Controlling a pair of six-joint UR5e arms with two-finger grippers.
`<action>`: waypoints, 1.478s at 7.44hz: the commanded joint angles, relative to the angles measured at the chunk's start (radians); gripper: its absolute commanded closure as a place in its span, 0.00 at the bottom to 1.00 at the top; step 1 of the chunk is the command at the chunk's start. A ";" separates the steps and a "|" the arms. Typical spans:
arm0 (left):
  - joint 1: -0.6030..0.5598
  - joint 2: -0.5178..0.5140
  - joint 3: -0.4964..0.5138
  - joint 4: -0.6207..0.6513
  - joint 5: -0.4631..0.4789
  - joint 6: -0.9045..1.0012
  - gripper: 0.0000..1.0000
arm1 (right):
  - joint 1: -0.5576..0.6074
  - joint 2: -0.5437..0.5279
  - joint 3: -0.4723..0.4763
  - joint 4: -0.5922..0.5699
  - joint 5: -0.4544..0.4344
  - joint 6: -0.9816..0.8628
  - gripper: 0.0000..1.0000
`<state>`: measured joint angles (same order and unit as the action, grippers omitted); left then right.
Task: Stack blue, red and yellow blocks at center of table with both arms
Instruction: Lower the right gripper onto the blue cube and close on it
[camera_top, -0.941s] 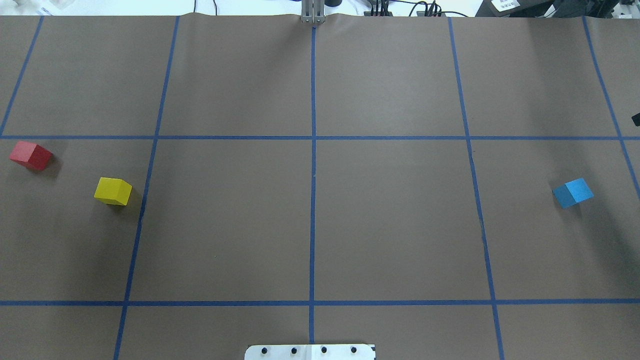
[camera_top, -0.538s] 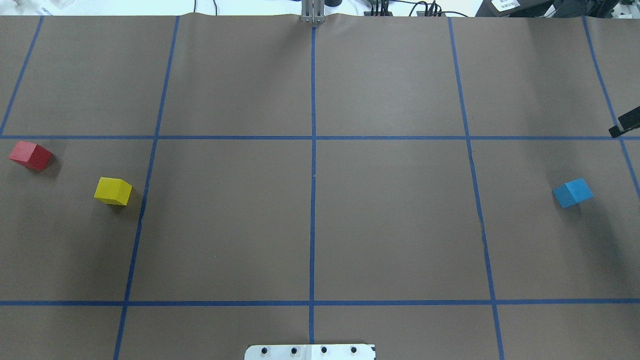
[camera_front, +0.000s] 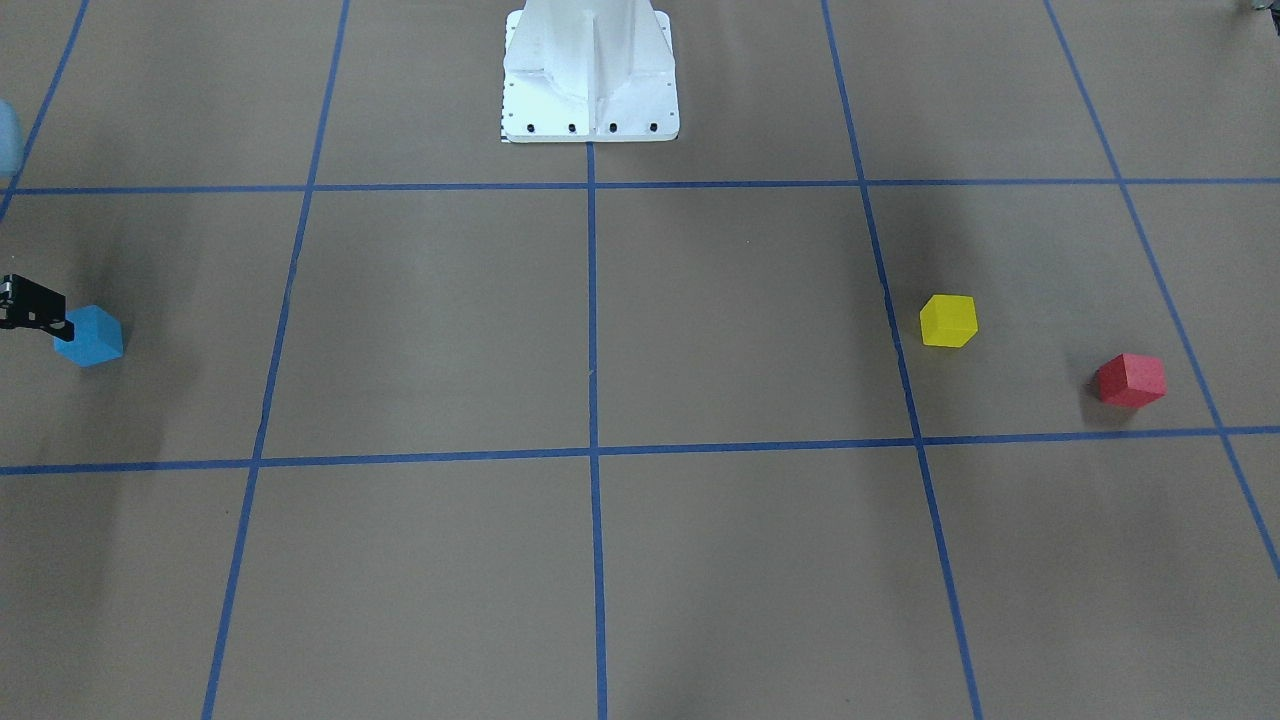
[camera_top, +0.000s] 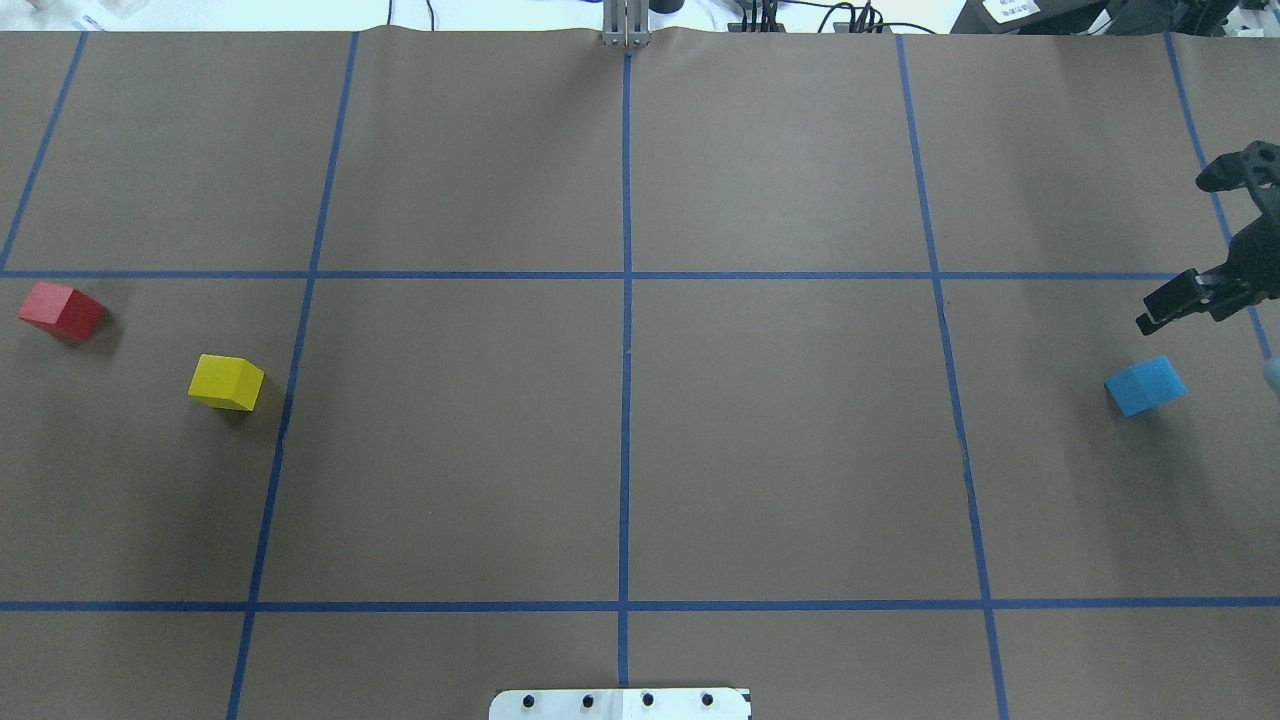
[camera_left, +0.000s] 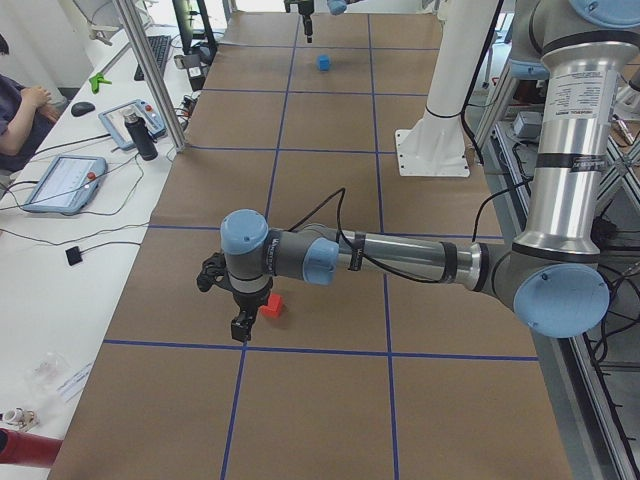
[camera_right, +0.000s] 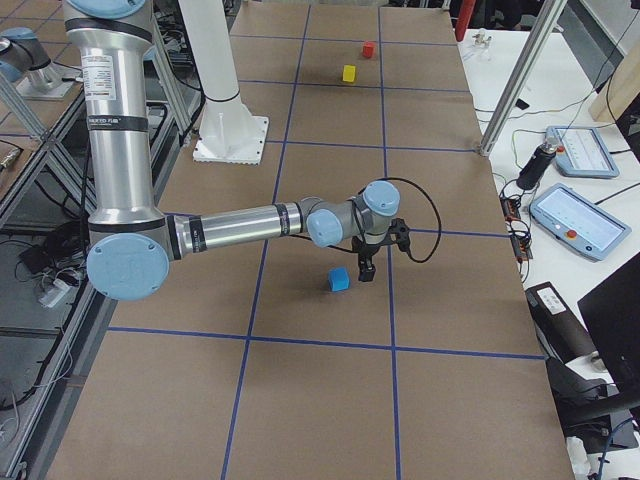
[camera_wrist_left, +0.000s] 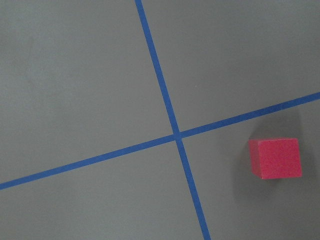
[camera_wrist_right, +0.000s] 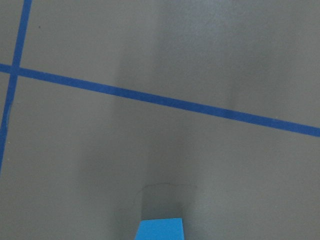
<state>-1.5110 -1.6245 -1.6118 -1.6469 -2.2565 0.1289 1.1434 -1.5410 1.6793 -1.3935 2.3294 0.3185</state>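
Note:
The blue block (camera_top: 1146, 386) lies on the table's right side and also shows in the front view (camera_front: 90, 336). My right gripper (camera_top: 1180, 250) hangs above and just behind it, its fingers spread open and empty; the right wrist view catches the block's top (camera_wrist_right: 160, 229) at its lower edge. The red block (camera_top: 60, 310) and the yellow block (camera_top: 226, 382) lie far left, apart. My left gripper (camera_left: 240, 325) shows only in the exterior left view, right next to the red block (camera_left: 271, 305); it is open. The left wrist view shows the red block (camera_wrist_left: 275, 158).
Blue tape lines (camera_top: 626, 300) divide the brown table into squares and cross at its centre. The robot's white base (camera_front: 590, 80) stands at the near middle edge. A side bench with tablets (camera_right: 582, 220) and a seated person (camera_left: 20, 110) runs along the far edge.
My right gripper has come in from the overhead view's right edge and moved inward and toward the blue block. The three blocks have not moved.

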 joint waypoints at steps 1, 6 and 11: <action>0.000 0.000 0.004 -0.002 0.002 0.000 0.00 | -0.062 -0.014 -0.003 0.001 -0.018 0.008 0.01; 0.002 0.002 0.009 -0.005 0.002 0.000 0.00 | -0.093 -0.056 -0.019 0.004 -0.041 -0.062 0.01; 0.002 0.000 0.009 -0.005 0.002 0.000 0.00 | -0.135 -0.036 -0.070 0.005 -0.041 -0.062 0.08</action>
<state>-1.5095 -1.6237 -1.6033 -1.6521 -2.2554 0.1288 1.0175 -1.5811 1.6227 -1.3885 2.2898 0.2546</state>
